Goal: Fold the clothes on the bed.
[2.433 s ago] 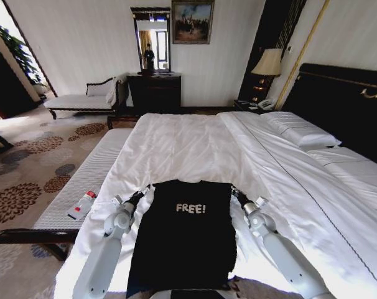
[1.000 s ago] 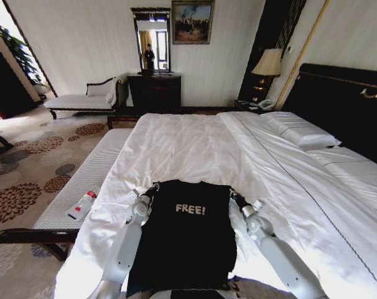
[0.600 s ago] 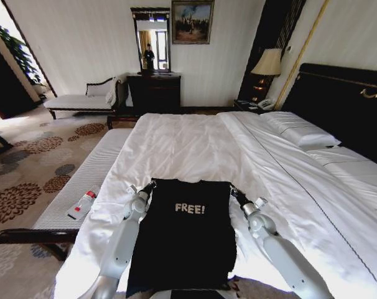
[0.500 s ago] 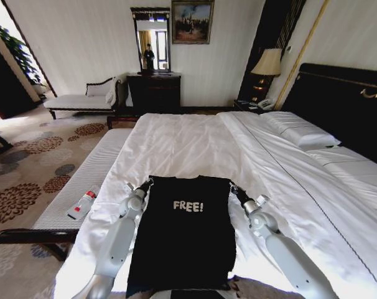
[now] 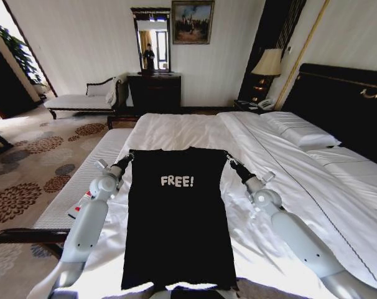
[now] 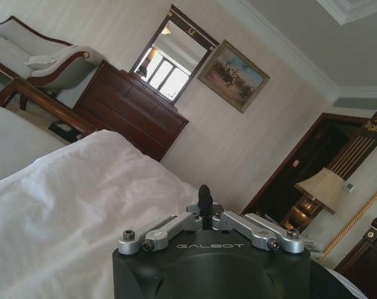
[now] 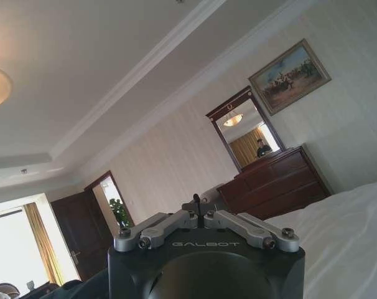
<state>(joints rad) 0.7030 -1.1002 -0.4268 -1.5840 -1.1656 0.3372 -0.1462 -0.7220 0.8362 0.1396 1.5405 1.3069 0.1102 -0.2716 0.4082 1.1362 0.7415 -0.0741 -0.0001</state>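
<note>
Head view | T-shirt [image 5: 176, 218] hangs upright, collar up | left tool [image 5: 127, 158], right tool [image 5: 229, 161] pinch its shoulders

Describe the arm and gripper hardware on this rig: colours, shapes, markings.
Both arms are smooth light-grey tubes with rounded silver joints, narrowing to black wrist sections. The left gripper and right gripper are black. Up close, the left and right each have a matte black round housing with grey "GALBOT" lettering, silver bolted linkage bars across the top, and slim black fingers.
</note>
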